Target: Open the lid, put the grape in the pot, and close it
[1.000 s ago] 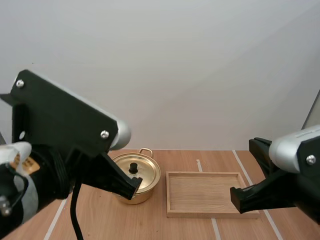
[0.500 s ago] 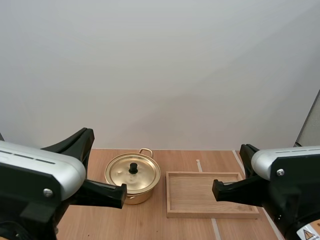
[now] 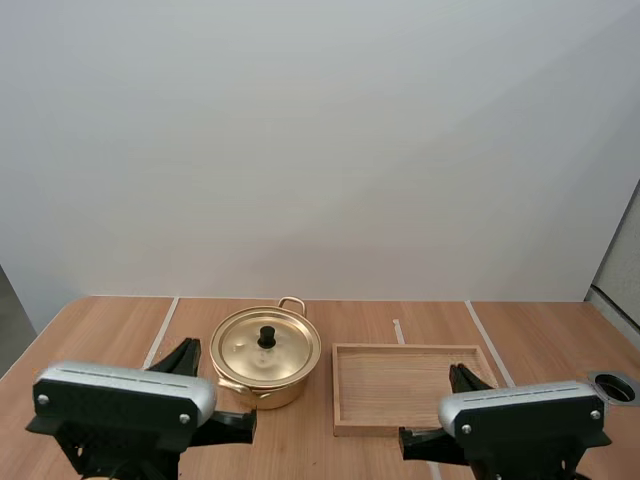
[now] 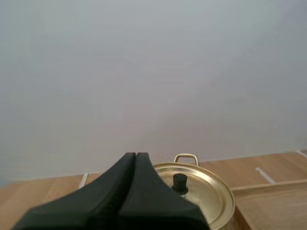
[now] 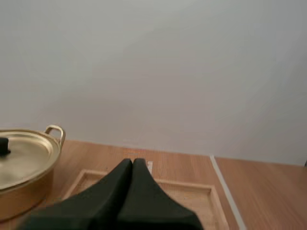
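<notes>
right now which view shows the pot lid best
The high view: the whole round gold metal lid and black knob show from above. In the left wrist view the left gripper hides part; the right wrist view catches part, side-on.

Closed, empty right pincer [image 5: 133, 162] over wooden tray [image 5: 188, 192]; lidded pot [image 5: 28, 188] beside tray.

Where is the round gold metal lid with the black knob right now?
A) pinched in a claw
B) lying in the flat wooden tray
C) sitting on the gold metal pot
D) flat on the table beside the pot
C: the round gold metal lid sits on the gold metal pot, next to the flat wooden tray, while the left claw and the right claw are each shut on nothing.
</notes>
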